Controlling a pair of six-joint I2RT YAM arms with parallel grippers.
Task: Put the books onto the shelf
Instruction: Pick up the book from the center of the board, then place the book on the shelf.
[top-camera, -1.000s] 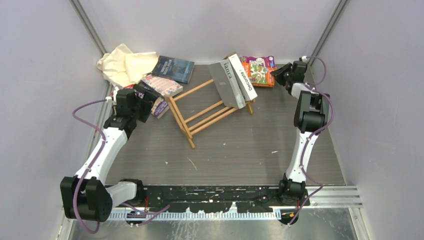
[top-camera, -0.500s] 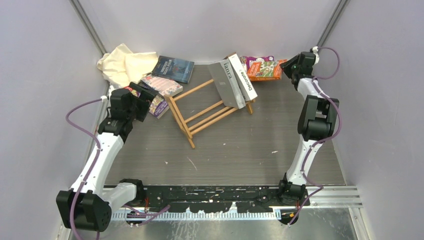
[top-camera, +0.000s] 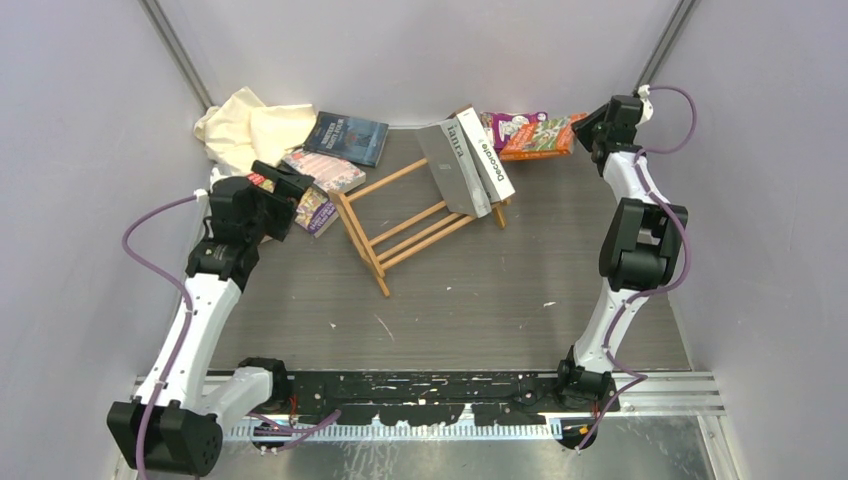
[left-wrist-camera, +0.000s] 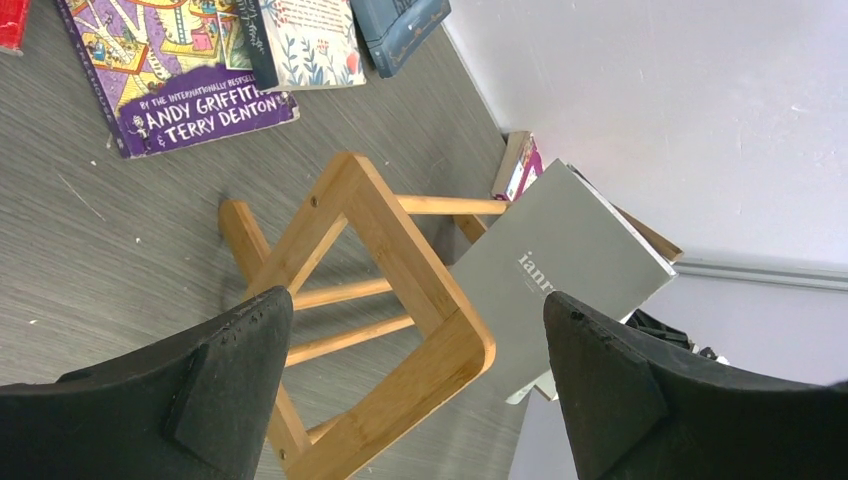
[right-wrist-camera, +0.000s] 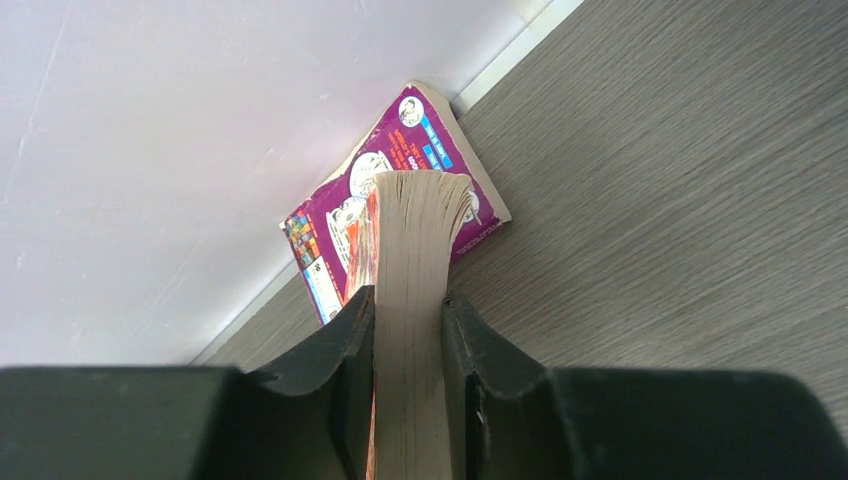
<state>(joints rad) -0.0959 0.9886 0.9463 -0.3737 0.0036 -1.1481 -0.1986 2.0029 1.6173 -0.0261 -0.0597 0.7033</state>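
The wooden shelf (top-camera: 420, 215) stands slanted in the middle, with a grey book (top-camera: 452, 170) and a white "Decorate" book (top-camera: 487, 155) leaning on its far end. My right gripper (top-camera: 585, 125) is at the back right, shut on an orange book (top-camera: 545, 135). In the right wrist view its page edges (right-wrist-camera: 410, 250) fill my right gripper (right-wrist-camera: 408, 300), above a purple book (right-wrist-camera: 420, 130) lying by the wall. My left gripper (left-wrist-camera: 415, 305) hangs open left of the shelf's near frame end (left-wrist-camera: 400, 260). A purple book (left-wrist-camera: 180, 70), a floral one (left-wrist-camera: 305, 40) and a dark blue one (left-wrist-camera: 405, 25) lie behind it.
A cream cloth (top-camera: 250, 130) is bunched in the back left corner. Walls close in the back and both sides. The right arm's purple cable (top-camera: 670, 110) loops near the right wall.
My right gripper has pulled the orange book right, toward the back corner, uncovering the purple book beneath. The left arm has risen slightly, jaws still wide.
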